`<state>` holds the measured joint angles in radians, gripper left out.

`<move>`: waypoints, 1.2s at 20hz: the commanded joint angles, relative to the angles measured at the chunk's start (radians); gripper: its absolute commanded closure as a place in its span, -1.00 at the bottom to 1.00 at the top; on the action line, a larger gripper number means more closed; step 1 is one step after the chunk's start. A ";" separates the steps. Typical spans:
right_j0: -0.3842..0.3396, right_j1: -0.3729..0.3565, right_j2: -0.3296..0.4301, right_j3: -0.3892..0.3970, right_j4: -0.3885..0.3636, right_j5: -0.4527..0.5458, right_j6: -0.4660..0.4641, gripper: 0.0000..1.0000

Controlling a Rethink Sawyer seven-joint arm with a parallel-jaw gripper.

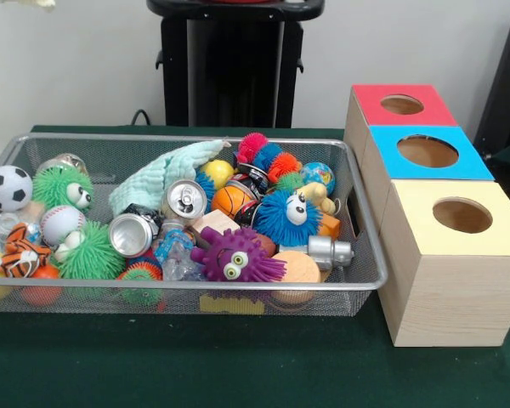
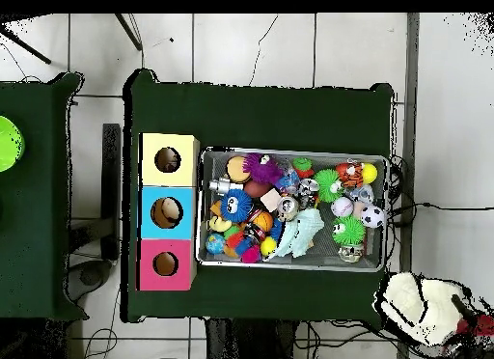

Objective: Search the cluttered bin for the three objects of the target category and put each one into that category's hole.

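Beside the mesh bin's right edge I see three boxes, yellow, blue, red; toys crowd every wall. I can see the gripper in the overhead view.

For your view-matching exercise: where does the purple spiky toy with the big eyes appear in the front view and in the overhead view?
Front view: the purple spiky toy lies at the bin's near edge, right of middle, beside the round wooden piece.
Overhead view: the toy sits by the bin's top edge, towards its left end.
Shared landmark: the yellow-topped box, the box closest to the toy in both.
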<state>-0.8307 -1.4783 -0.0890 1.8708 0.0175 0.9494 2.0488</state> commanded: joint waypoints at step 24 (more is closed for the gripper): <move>-0.058 0.336 0.292 -0.044 0.078 -0.224 -0.173 -1.00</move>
<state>-0.8579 -1.2082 0.0821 1.8284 0.0689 0.7637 2.0488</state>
